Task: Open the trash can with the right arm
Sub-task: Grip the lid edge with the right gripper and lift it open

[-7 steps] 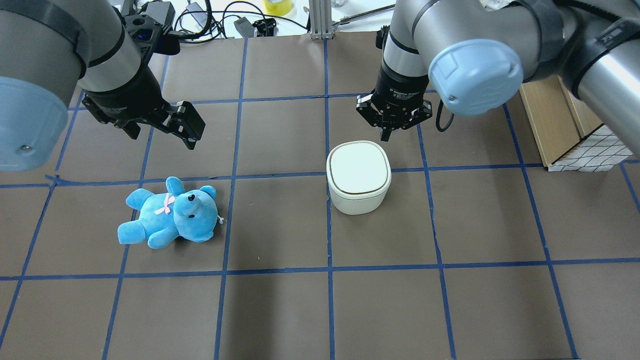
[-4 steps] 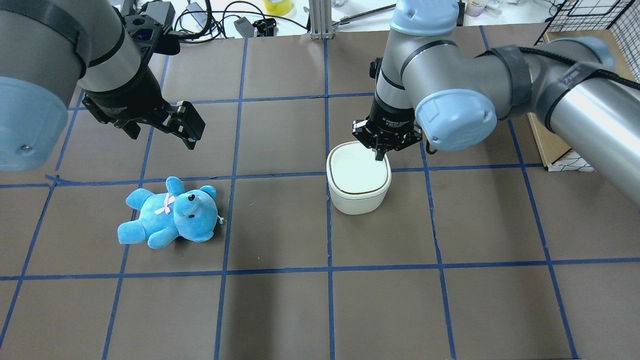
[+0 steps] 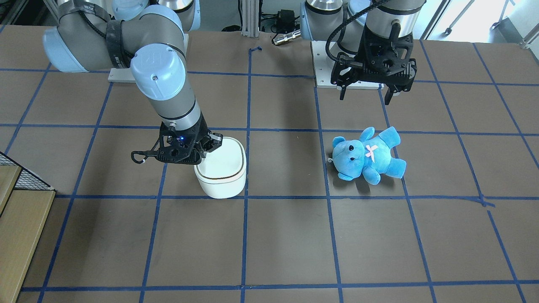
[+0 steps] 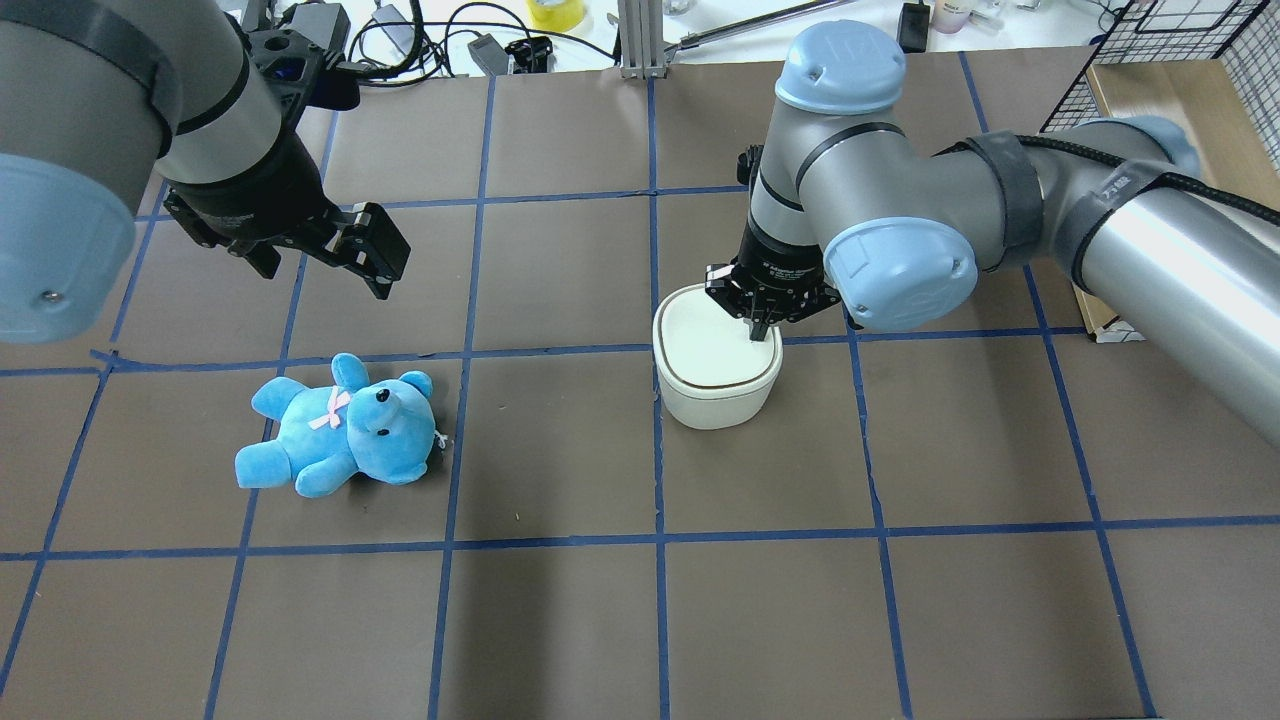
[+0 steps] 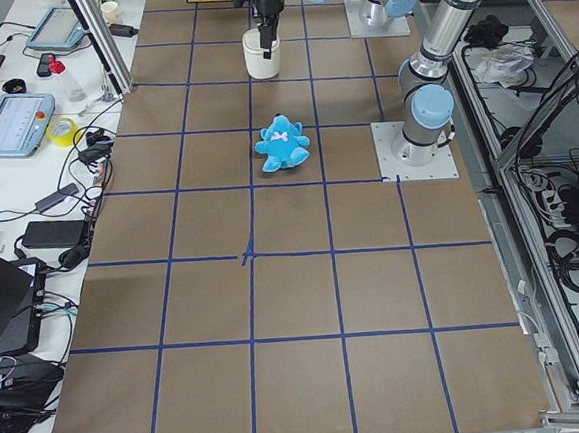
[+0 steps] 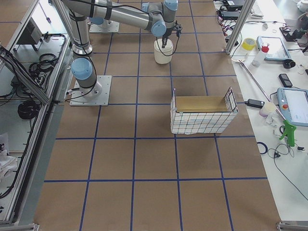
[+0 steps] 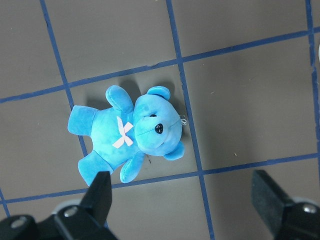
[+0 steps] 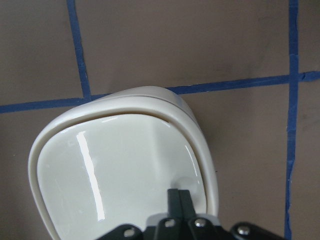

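Just right of centre in the overhead view, the trash can (image 4: pixel 715 378) stood on the table (image 4: pixel 560 620), its lid down and not yet raised. The right claw (image 4: pixel 759 330) pointed straight down, its fingers pressed together into a single tip over the lid's upper right corner. Whether it truly touched the lid or hung a hair above could not be told.

Pressing so near the rim looked risky. The tip could skid off the smooth lid onto the rim, or shove or tilt the light bin instead of releasing the lid.

The right arm (image 4: pixel 960 215) reached in from the frame's right edge, forearm roughly level and wrist turned vertical above the bin. Toward the upper right of the front-facing view, the left claw (image 3: pixel 369 96) hung spread and empty, apart from the blue teddy bear (image 3: pixel 368 156).
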`<action>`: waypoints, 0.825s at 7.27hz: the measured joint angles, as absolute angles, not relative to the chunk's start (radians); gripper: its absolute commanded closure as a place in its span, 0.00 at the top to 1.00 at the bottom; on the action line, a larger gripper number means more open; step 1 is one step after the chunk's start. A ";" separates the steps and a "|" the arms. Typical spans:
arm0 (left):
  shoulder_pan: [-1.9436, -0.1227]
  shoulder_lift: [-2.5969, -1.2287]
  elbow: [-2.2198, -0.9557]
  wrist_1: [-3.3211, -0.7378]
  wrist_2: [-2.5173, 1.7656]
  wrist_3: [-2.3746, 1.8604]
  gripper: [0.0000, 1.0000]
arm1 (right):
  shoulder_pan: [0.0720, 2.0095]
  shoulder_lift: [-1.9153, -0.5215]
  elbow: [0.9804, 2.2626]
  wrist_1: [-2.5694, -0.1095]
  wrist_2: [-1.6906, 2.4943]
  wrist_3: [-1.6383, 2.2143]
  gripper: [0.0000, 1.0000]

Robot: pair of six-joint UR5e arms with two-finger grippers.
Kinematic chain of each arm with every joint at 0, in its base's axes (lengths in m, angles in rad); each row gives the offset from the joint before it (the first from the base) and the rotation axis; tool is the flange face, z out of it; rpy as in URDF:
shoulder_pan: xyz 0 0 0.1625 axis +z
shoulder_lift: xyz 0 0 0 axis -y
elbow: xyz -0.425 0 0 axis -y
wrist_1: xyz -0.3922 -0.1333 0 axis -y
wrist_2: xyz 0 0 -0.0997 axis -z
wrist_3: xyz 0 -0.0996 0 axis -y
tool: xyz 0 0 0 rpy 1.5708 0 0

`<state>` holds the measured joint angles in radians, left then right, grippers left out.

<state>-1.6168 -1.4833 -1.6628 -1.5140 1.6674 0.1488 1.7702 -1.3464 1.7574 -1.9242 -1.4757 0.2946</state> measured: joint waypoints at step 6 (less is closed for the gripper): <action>-1.617 -1.483 -1.663 -1.514 1.667 0.149 1.00 | 1.769 -1.339 1.751 -1.925 -1.477 0.300 0.13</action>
